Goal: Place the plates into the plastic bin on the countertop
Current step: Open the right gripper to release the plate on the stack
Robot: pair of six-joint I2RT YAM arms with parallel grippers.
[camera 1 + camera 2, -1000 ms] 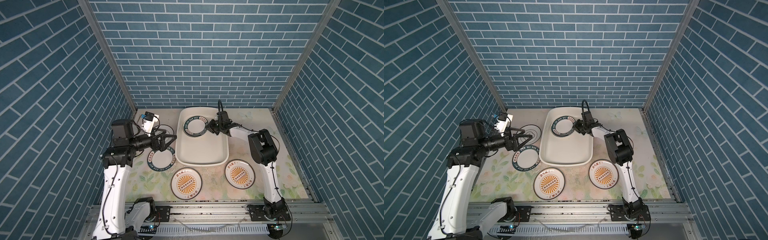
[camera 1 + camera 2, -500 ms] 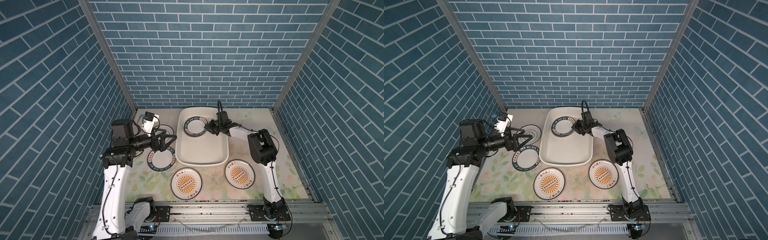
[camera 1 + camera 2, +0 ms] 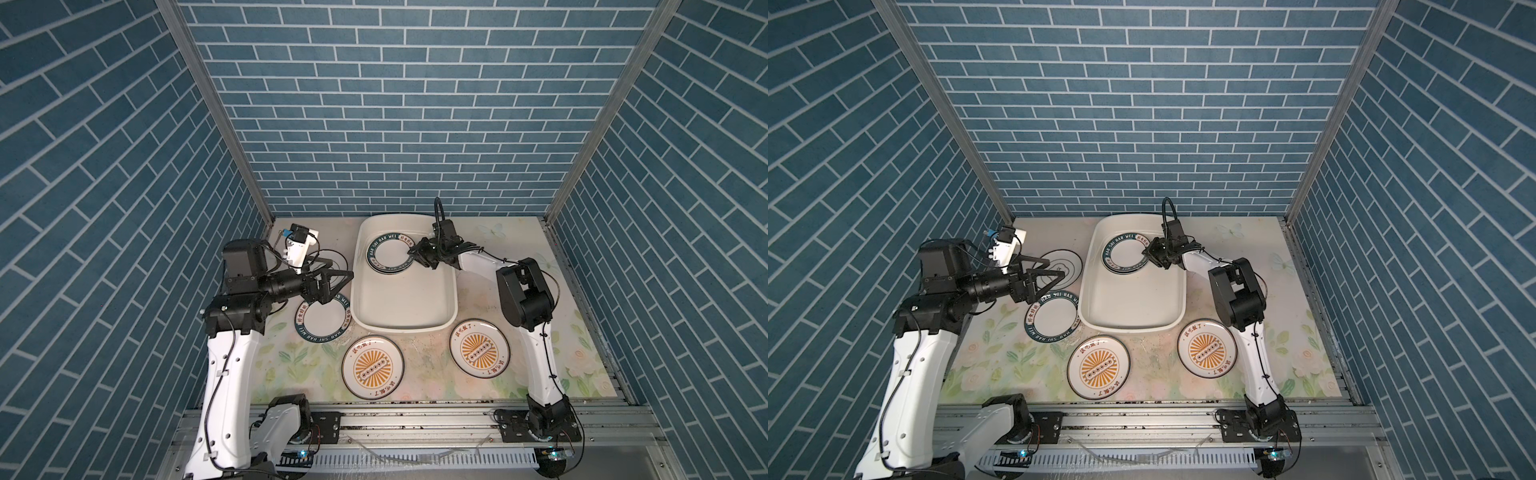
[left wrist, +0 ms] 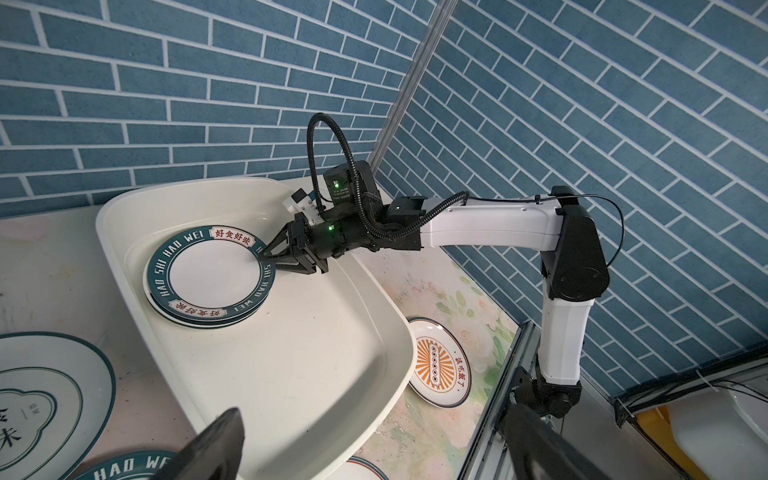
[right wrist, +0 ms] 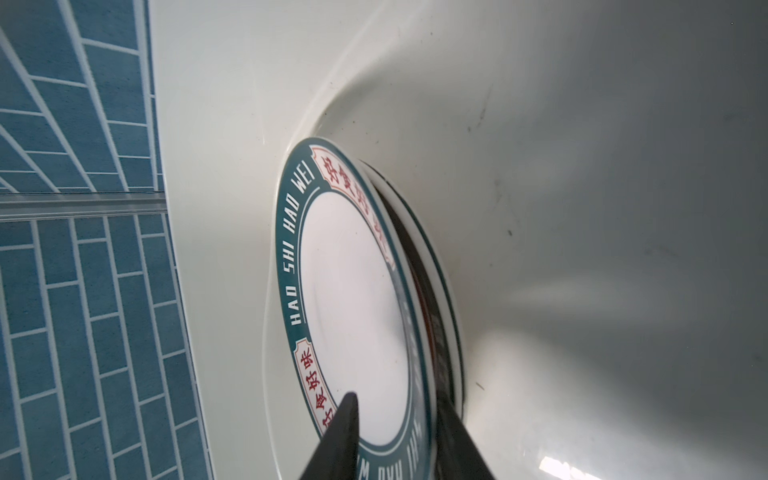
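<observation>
- The plastic bin [image 3: 403,311] is a smooth, shiny white tub with round corners. It sits on the flowery countertop [image 3: 432,374].
- Round green-rimmed plates [image 3: 388,259] lie stacked flat at its far end.
- The right gripper [image 4: 262,261] has thin black jaws a little apart around the top plate's rim. Whether they pinch it cannot be told.
- The left gripper [image 3: 1057,269] gapes wide above a lone green-rimmed plate [image 3: 322,318] beside the bin.
- The left sunburst plate [image 3: 372,366] and the right sunburst plate [image 3: 479,348] lie flat in front.

A: What chg'd w/ the right gripper [image 4: 266,262]?
B: Jaws were tight on the top plate [image 4: 212,272] in the bin [image 4: 291,374]; they spread a bit & sat loose either side of its rim.
</observation>
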